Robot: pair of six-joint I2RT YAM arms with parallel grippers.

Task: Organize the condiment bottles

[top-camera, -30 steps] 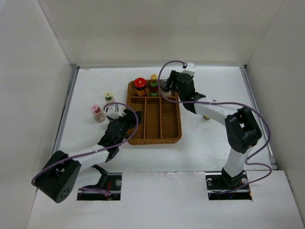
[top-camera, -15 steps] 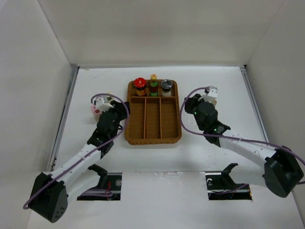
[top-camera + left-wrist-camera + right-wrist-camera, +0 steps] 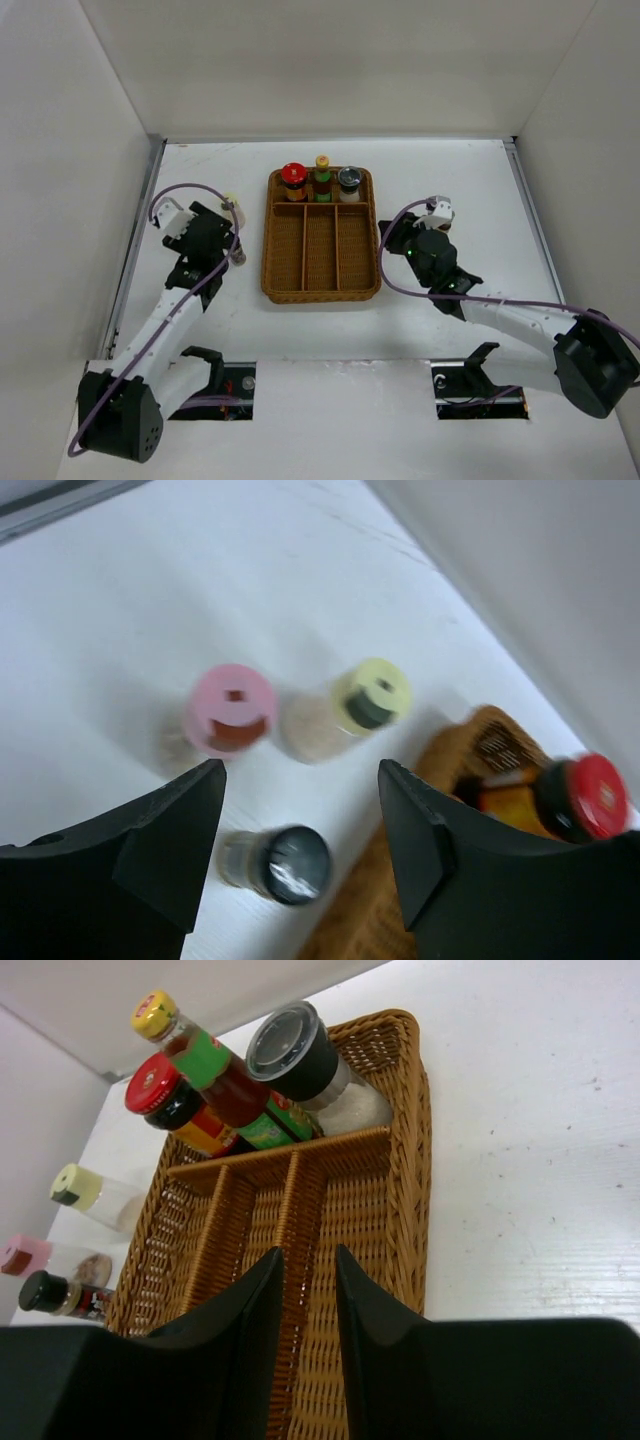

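Note:
Three condiment bottles stand in the back compartment of the wicker tray [image 3: 320, 262]: red cap [image 3: 292, 174], orange-yellow cap [image 3: 322, 163], silver-grey cap [image 3: 348, 179]. Left of the tray stand the pale-green-capped bottle [image 3: 372, 692] and the pink-capped one [image 3: 230, 708]. The dark-capped bottle [image 3: 280, 863] stands upright. My left gripper [image 3: 300, 810] hovers open above that dark-capped bottle, touching nothing. My right gripper [image 3: 305, 1260] is over the tray's right side, open by a narrow gap and empty. The yellow-capped bottle is partly hidden.
White walls close the table on three sides. The tray's three long front compartments [image 3: 350, 1220] hold nothing. Purple cables loop over both arms. The left arm covers the pink bottle in the top view.
My right gripper left the silver-grey jar in the back compartment and pulled back to the tray's right side. My left arm swung left, away from the tray, over the loose bottles.

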